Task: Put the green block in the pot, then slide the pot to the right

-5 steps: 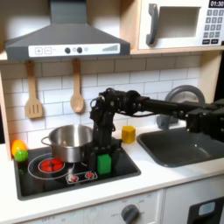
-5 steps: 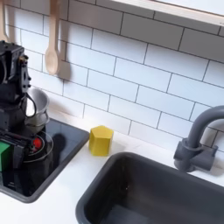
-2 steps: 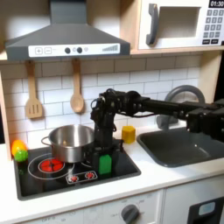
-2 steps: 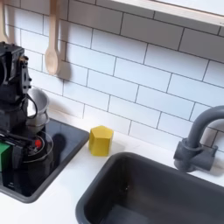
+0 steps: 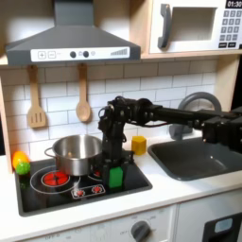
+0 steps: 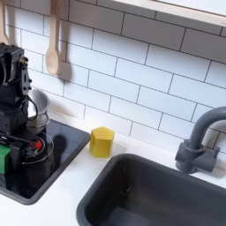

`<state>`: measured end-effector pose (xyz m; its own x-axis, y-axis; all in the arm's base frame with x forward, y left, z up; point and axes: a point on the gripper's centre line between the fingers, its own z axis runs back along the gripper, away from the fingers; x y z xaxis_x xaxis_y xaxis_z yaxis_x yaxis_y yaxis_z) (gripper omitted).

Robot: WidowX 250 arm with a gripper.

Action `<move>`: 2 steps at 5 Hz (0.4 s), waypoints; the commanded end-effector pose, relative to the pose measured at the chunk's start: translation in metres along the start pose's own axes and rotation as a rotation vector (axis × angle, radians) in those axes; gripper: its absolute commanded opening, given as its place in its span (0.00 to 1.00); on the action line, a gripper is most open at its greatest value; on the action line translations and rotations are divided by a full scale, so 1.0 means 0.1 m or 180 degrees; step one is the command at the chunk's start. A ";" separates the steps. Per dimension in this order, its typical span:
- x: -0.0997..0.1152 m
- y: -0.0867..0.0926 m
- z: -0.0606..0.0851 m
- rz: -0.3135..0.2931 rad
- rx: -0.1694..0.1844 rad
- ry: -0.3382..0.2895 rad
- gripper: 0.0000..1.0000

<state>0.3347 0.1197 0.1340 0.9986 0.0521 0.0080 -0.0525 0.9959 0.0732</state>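
The green block (image 5: 115,176) stands on the front right of the black stovetop (image 5: 57,196); in the second exterior view it is a green patch (image 6: 3,159) at the left edge. My gripper (image 5: 114,164) reaches straight down onto the block's top, its dark fingers (image 6: 14,141) closed against it, and the block rests on the stove. The silver pot (image 5: 76,152) sits upright on the back burner just to the first exterior view's left of the gripper. In the second exterior view the pot (image 6: 37,106) is partly hidden behind the arm.
A yellow block (image 5: 139,145) (image 6: 102,141) lies on the counter between stove and sink (image 5: 200,158). A round green-and-yellow toy (image 5: 19,163) sits at the stove's far left in the first exterior view. A faucet (image 6: 198,141) rises by the tiled wall; utensils hang above.
The arm has stayed almost still over the block. The green block has shifted slightly toward the first exterior view's right under the fingers.
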 end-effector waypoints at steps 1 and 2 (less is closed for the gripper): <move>0.02 -0.02 0.14 -0.0022 -0.0049 -0.0108 0.00; -0.05 -0.04 0.17 -0.0086 -0.0097 -0.0034 0.00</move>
<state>0.3293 0.1154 0.1481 0.9997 0.0245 0.0071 -0.0247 0.9989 0.0401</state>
